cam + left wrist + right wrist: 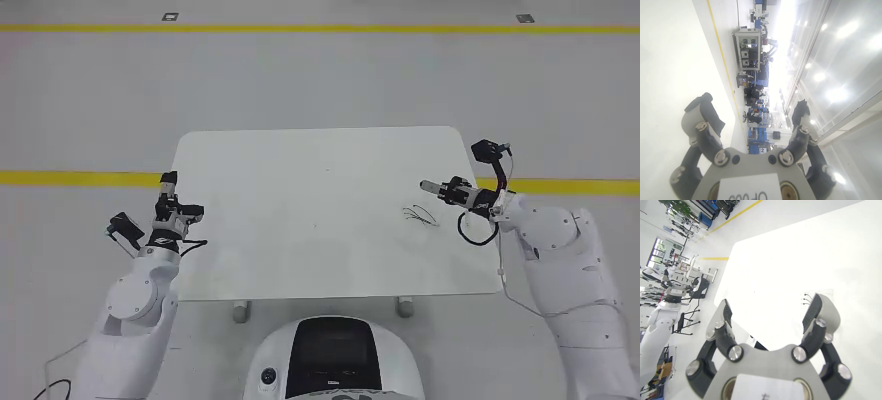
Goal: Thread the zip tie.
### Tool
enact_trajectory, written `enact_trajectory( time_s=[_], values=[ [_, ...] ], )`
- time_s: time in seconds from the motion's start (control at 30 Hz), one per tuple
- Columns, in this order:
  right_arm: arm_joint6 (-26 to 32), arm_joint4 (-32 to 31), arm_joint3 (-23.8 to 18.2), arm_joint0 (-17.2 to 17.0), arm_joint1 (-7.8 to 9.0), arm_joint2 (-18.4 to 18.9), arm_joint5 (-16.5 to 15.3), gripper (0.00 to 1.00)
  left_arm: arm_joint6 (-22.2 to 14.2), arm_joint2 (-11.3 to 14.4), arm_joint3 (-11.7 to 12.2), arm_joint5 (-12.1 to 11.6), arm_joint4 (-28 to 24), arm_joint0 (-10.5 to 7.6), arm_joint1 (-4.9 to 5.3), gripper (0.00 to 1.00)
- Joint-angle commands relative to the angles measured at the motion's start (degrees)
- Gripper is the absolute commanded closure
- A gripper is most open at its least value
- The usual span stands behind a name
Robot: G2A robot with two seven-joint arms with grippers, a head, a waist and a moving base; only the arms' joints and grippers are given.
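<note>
Zip ties (420, 214) lie near the worktop's (300, 240) right edge, just beside the right claw (430, 186), which is wide open and empty. The left claw (168, 182) is at the left edge, also spread and empty.

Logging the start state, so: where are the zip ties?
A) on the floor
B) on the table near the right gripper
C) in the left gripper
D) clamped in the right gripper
B: the zip ties lie loose on the table, close to the open, empty right gripper.
</note>
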Motion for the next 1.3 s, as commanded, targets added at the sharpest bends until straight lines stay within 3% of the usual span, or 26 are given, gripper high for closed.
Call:
enact_trajectory(
  time_s=[0.0,0.07,0.17,0.3,0.4,1.07,1.27],
  values=[
    [1.8,-5.0,-1.2,1.3,0.58,0.9,-2.8,0.0,0.0,0.0,0.0,0.0,0.0,0.0,0.0,0.0],
    [4.6,-7.3,-1.2,2.8,0.98,1.0,-3.9,0.0,0.0,0.0,0.0,0.0,0.0,0.0,0.0,0.0],
    [12.6,-12.8,-0.9,7.3,1.47,-1.7,-4.6,0.0,0.0,0.0,0.0,0.0,0.0,0.0,0.0,0.0],
    [20.2,-15.9,3.1,13.5,0.98,-9.6,-5.9,0.0,0.0,0.0,0.0,0.0,0.0,0.0,0.0,0.0],
    [21.4,-16.6,7.7,17.4,0.06,-15.5,-5.2,0.0,0.0,0.0,0.0,0.0,0.0,0.0,0.0,0.0],
    [20.0,-16.5,8.5,17.8,-0.11,-15.9,-4.6,0.0,0.0,0.0,0.0,0.0,0.0,0.0,0.0,0.0],
    [24.7,-17.3,10.9,20.7,-0.7,-21.1,-4.5,0.0,0.0,0.0,0.0,0.0,0.0,0.0,0.0,0.0]
  ],
)
